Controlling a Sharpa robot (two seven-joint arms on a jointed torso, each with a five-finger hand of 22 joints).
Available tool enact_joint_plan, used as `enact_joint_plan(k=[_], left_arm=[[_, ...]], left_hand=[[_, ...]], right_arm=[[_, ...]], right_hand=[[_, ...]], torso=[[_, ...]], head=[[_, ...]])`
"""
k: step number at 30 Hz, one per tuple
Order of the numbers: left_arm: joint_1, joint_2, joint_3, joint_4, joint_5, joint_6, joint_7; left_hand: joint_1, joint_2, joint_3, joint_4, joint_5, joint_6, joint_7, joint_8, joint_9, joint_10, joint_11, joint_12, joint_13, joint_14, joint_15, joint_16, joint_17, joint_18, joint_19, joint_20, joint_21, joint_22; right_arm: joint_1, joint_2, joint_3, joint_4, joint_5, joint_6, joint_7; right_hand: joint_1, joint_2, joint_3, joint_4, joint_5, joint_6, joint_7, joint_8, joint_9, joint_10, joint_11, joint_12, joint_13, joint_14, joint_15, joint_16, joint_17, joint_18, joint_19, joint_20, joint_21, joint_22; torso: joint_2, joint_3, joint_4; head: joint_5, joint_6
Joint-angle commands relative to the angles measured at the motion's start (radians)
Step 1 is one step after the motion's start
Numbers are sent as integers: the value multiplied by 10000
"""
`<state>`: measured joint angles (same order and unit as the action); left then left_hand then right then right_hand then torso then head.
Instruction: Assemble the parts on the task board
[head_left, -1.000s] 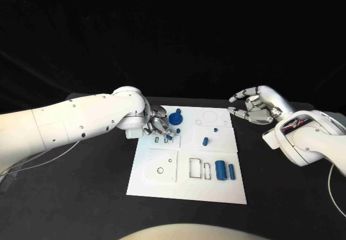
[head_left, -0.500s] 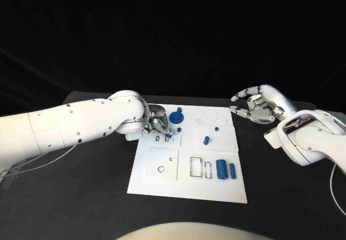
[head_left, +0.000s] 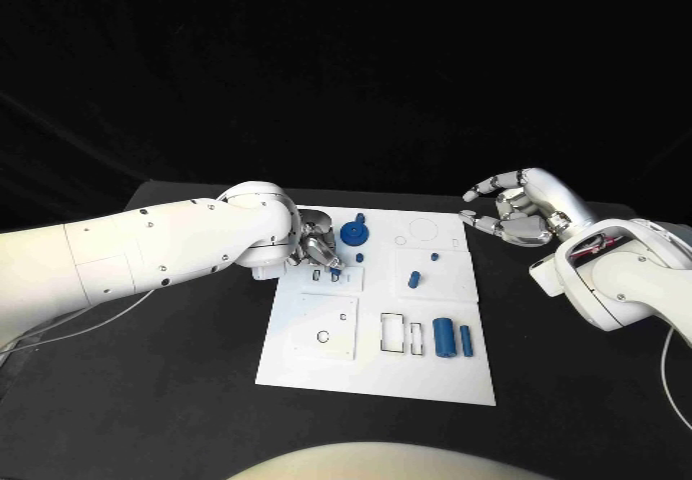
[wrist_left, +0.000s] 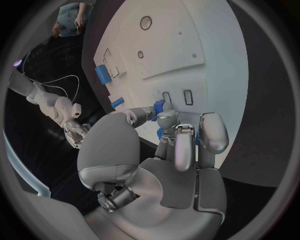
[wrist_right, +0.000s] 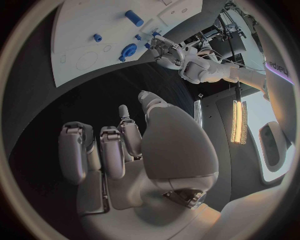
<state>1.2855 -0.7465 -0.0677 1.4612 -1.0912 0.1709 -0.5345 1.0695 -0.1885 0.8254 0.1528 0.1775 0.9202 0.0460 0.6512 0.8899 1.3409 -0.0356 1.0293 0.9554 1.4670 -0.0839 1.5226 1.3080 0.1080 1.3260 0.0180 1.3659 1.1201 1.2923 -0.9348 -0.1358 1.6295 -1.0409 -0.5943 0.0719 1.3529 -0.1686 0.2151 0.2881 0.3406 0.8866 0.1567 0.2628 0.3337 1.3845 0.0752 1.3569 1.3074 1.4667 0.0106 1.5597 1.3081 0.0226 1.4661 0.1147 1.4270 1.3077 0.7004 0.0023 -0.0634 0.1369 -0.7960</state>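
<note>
The white task board (head_left: 372, 365) lies mid-table. My left hand (head_left: 316, 249) rests over its far left corner, fingers bunched on a small blue part (wrist_left: 159, 106) just above two small rectangular slots (wrist_left: 177, 97). A round blue part (head_left: 353, 236) stands right beside that hand. Two small blue pieces (head_left: 413, 280) sit in the far right panel, and two blue cylinders (head_left: 451, 339) lie near the board's right edge. My right hand (head_left: 515, 211) hovers off the board's far right corner with fingers loosely curled, thumb apart, holding nothing; the right wrist view shows the same hand (wrist_right: 119, 150).
The black table (head_left: 173, 400) surrounds the board on all sides. An outlined rectangular recess (head_left: 392, 334) lies left of the cylinders, and a square panel (head_left: 326, 329) with small holes fills the near left of the board.
My left hand has crept slightly left and down, still over the slots. The right hand has stayed still.
</note>
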Motion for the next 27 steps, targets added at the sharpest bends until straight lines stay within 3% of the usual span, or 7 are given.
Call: enact_joint_plan(k=[1, 27], left_arm=[[-22, 29, -1, -24, -187, 373, 18], [-88, 23, -7, -32, -326, 761, -5]], left_hand=[[-50, 47, 1487, -1461, 97, 62, -100, 83, 318, 59, -20, -40, -39, 831, -74, 36, 1764, -155, 49, 7, 65, 7], [-91, 47, 1503, -1492, 376, 85, -122, 158, 342, 70, -43, -82, -150, 834, -90, 45, 1774, -161, 60, -1, 83, 40]], right_arm=[[-6, 13, 0, 3, -116, 106, 25], [-7, 35, 0, -15, -70, 115, 48]], right_hand=[[-118, -13, -32, 27, 61, -43, 13, 50, 15, -19, -8, -39, 688, 951, -90, -42, 2293, 124, 345, -95, -18, 1765], [-189, 23, -23, 28, 94, -35, 6, 73, 20, 0, -14, -28, 695, 947, -93, -50, 2276, 123, 349, -97, -16, 1769]], torso=[[-1, -2, -14], [-2, 1, -7]], head=[[16, -5], [12, -24]])
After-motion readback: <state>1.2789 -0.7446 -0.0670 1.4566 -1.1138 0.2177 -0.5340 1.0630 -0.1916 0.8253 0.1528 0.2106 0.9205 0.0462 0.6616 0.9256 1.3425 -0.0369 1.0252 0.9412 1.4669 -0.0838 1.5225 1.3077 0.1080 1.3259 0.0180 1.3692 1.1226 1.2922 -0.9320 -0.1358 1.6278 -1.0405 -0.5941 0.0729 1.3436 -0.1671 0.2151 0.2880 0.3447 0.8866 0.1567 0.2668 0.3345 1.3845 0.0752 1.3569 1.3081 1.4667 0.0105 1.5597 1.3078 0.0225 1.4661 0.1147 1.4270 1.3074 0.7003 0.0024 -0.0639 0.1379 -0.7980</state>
